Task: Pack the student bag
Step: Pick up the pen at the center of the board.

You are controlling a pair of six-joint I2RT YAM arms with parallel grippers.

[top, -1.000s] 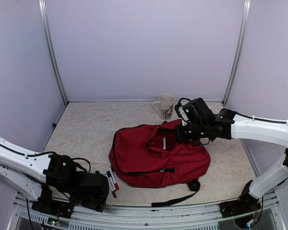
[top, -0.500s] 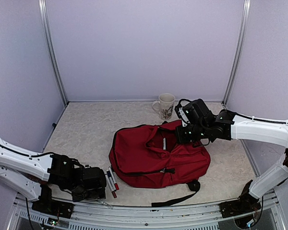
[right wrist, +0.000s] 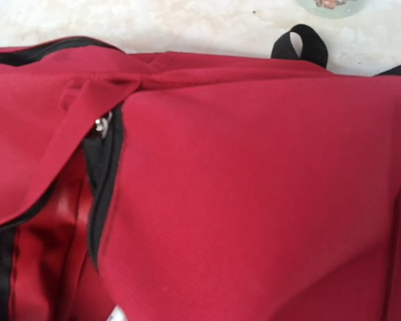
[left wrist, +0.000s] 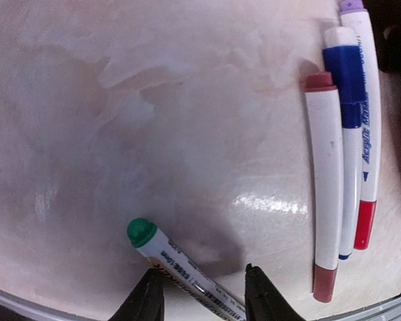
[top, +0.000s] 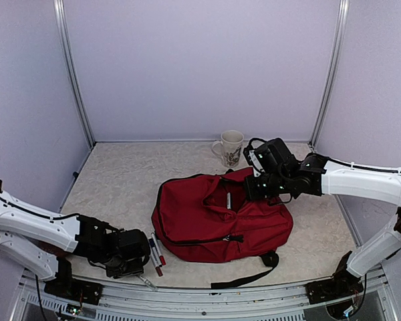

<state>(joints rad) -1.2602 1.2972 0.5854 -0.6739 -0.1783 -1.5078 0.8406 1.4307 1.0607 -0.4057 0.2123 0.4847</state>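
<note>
The left gripper (left wrist: 199, 297) is straddling a green-capped marker (left wrist: 162, 251) at the near edge of the counter (top: 120, 180), jaws apart. The right gripper (top: 254, 186) is hovering over the student bag (top: 207, 221); I can't tell its grip.

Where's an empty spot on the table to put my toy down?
The far-left table, between the left wall, the mug and the student bag, is bare. The near-left is crowded: markers and the left gripper.

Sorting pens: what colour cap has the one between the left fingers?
Green cap, clearest in the left wrist view.
</note>
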